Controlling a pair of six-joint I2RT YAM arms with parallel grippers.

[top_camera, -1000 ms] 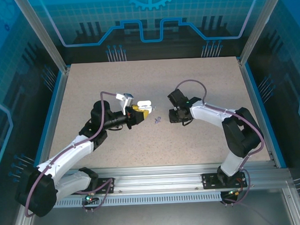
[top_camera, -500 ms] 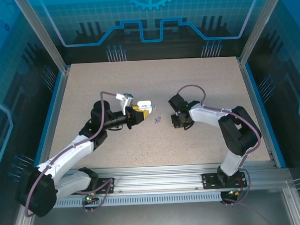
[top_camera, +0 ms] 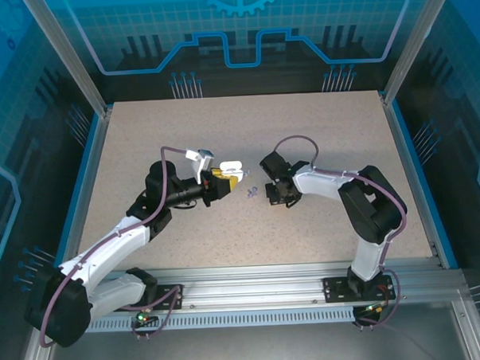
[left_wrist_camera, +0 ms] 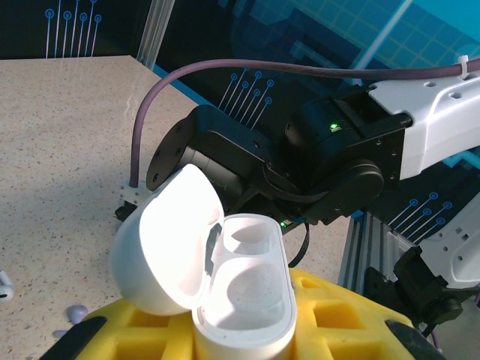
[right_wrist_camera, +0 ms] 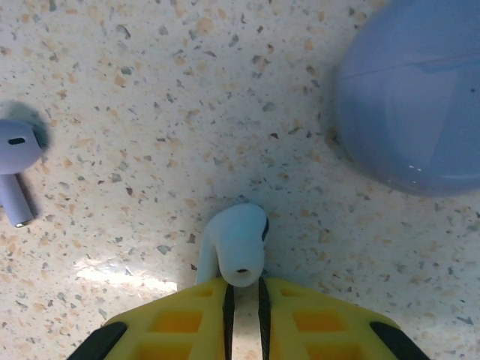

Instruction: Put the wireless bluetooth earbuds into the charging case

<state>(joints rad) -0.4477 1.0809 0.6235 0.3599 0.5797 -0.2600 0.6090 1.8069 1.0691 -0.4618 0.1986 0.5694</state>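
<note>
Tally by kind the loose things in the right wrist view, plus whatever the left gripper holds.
Earbuds: 2
Purple charging case, lid shut: 1
Charging case, lid open: 1
Total: 4

Bright, even light from overhead leaves just a soft shadow beside the earbud (right_wrist_camera: pixel 236 240), a pale sheen on the charging case (left_wrist_camera: pixel 247 315), close edges slightly blurred.

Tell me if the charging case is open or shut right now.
Open. The charging case has its lid swung back, and both wells look empty.
</note>
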